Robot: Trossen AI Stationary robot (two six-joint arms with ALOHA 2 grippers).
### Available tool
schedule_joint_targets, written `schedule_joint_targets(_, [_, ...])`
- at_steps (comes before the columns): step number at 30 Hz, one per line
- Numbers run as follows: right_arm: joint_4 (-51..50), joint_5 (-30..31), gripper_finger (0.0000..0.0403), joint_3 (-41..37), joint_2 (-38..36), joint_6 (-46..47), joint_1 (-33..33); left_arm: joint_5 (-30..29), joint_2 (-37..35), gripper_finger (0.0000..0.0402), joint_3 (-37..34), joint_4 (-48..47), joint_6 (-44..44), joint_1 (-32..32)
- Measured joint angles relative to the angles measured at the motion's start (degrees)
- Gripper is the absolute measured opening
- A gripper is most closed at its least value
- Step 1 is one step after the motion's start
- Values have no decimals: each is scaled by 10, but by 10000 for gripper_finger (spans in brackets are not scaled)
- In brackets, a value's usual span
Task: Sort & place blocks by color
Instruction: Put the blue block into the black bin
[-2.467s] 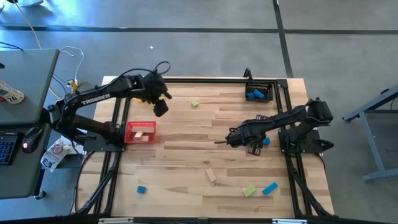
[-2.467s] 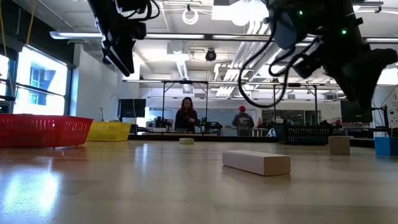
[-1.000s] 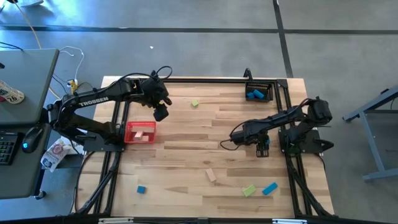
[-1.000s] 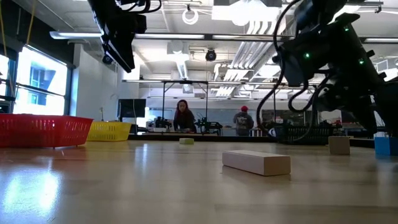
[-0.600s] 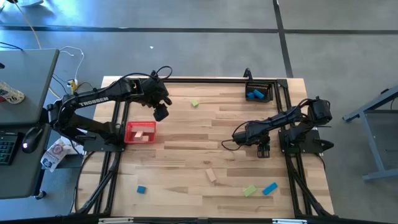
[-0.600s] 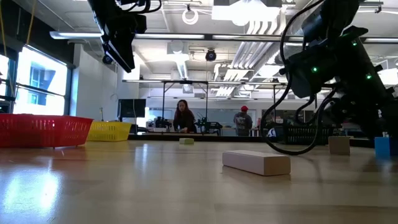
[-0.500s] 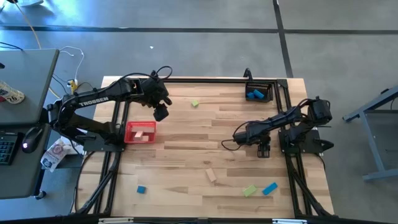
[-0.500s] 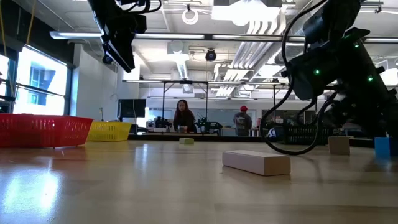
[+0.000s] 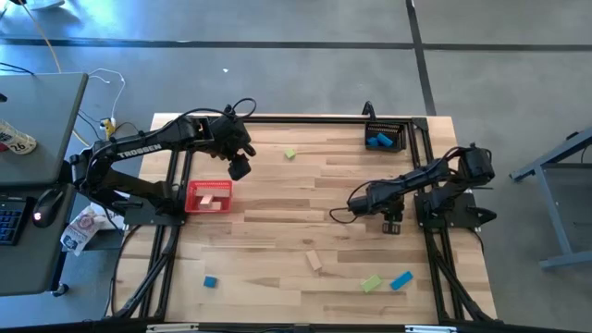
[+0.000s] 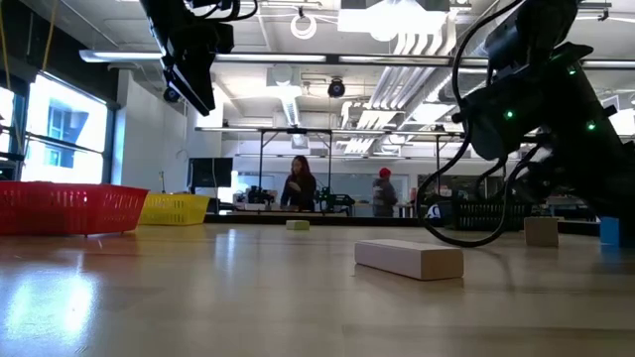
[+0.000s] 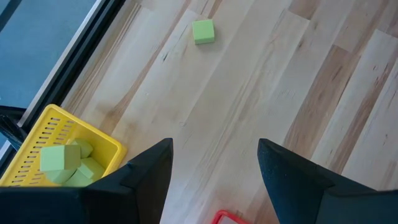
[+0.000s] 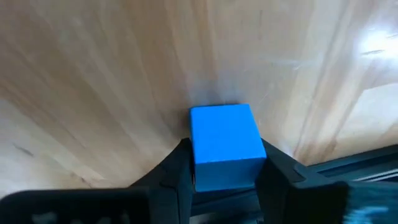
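The right tool (image 12: 222,167) sits low at about 3 o'clock on the wooden surface (image 9: 277,194). Its two fingers press the flat sides of a small blue wooden cube (image 12: 225,144) that rests there. The cube looks hard, light and smooth, so flat opposite sides seem the best place to hold it. The left tool (image 11: 212,163), fingers apart, hangs near 10 o'clock.
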Motion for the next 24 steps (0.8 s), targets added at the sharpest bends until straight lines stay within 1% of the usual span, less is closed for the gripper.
schedule_joint_targets(7, [2,62,105,46,-46,64,0,0,0,220,0,0,0,0])
schedule_joint_targets(10, [-1,107,105,72,-70,83,-1,0,0,220,0,0,0,0])
schedule_joint_targets(13, [-1,152,105,99,-91,94,-14,0,0,220,0,-1,0,0])
schedule_joint_targets(18, [1,219,105,142,-107,98,-66,2,0,220,0,-1,0,0])
schedule_joint_targets(24, [4,304,105,187,-109,112,-158,2,0,220,0,-1,0,0])
